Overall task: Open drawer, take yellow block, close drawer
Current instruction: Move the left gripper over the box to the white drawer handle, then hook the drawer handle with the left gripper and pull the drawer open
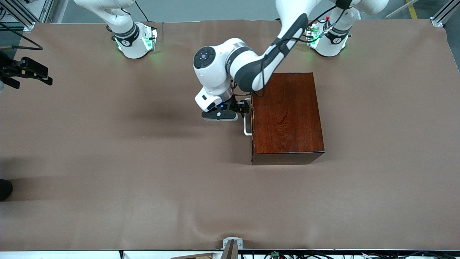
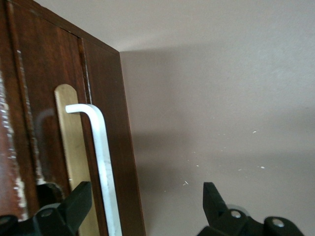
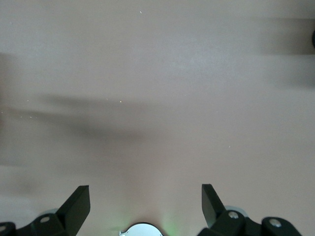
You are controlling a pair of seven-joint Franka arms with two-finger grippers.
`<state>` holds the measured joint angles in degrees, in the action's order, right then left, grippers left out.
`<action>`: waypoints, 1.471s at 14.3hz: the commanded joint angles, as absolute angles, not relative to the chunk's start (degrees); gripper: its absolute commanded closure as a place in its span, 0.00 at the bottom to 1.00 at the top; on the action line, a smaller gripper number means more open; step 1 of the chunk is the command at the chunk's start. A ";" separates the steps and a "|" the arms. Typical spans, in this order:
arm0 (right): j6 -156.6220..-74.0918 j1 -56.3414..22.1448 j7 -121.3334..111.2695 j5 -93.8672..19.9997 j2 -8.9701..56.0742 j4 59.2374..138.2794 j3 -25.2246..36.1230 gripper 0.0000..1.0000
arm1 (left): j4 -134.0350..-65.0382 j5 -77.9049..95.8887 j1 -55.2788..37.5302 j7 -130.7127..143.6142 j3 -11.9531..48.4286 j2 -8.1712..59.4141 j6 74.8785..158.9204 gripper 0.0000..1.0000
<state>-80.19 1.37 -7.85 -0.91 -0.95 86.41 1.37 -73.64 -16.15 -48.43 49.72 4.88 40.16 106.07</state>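
Drawer (image 1: pixel 252 122) handle (image 2: pixel 103 167) between open left end effector (image 2: pixel 142 204) fingers.

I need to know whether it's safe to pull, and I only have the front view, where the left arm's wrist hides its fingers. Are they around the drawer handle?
Observer: Yes. In the left wrist view the left gripper is open, one finger on each side of the white handle, not yet clamped.
Operator: Has the drawer come out at all?
Observer: No. The drawer front sits flush in the wooden box.
Operator: Any sign of the yellow block?
Observer: None in any view.
Operator: And the right arm?
Observer: It waits; the right gripper is open over bare table cloth.
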 commanded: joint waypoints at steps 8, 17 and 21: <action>-80.68 2.90 -7.38 -1.14 0.61 86.22 0.26 0.00 | -72.51 -18.28 -49.66 57.47 3.69 42.80 100.90 0.00; -82.70 2.81 -7.38 -1.23 2.98 86.22 0.26 0.00 | -71.89 -17.84 -50.45 66.88 4.04 44.91 109.68 0.00; -83.32 2.99 -7.38 -2.46 3.78 86.13 0.26 0.00 | -71.19 -17.58 -51.23 70.39 4.66 45.26 113.19 0.00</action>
